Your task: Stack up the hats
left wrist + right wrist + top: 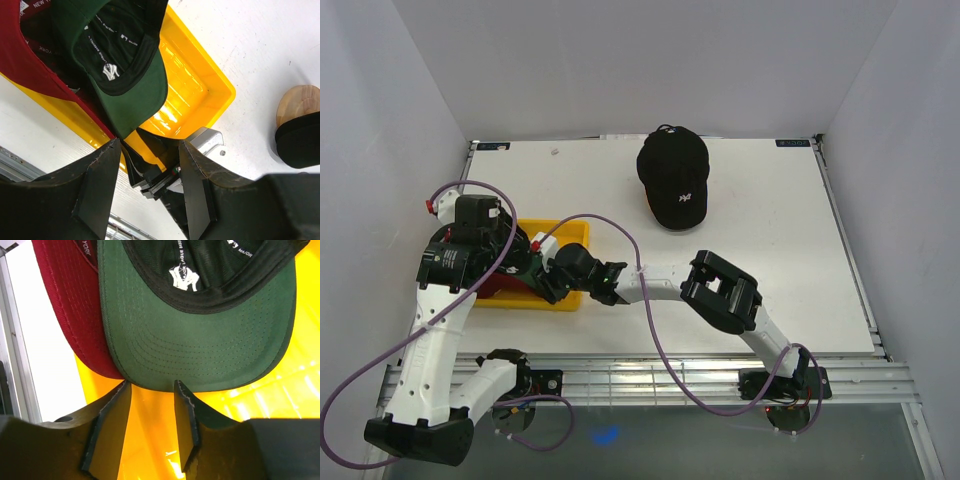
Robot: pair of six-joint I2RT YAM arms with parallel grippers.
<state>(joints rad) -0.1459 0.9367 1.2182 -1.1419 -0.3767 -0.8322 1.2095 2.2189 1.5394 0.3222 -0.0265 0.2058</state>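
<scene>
The left gripper (149, 145) hangs over the left part of the yellow tray (210, 85), its two fingers spread apart with nothing clamped between them. Just past its fingertips lies the red cap (30, 65), slumped against the tray's left wall with part of it spilling over the rim. The dark green cap (135, 95) rests on the red one. It is turned upside down, so the black sweatband and a white printed logo show, and its brim points toward the open middle of the tray.

The right gripper (152, 386) reaches in from the right, low over the tray floor. Its fingers are also parted and hold nothing. In the right wrist view the green brim's underside sits just beyond the fingertips, not between them, with the red cap's edge beside it on the left.

Well apart, toward the far middle of the table (770, 220), the black cap (673, 178) with a white emblem sits with its brim facing the arms. The left wrist view shows it lying against the wooden stand (299, 100).
</scene>
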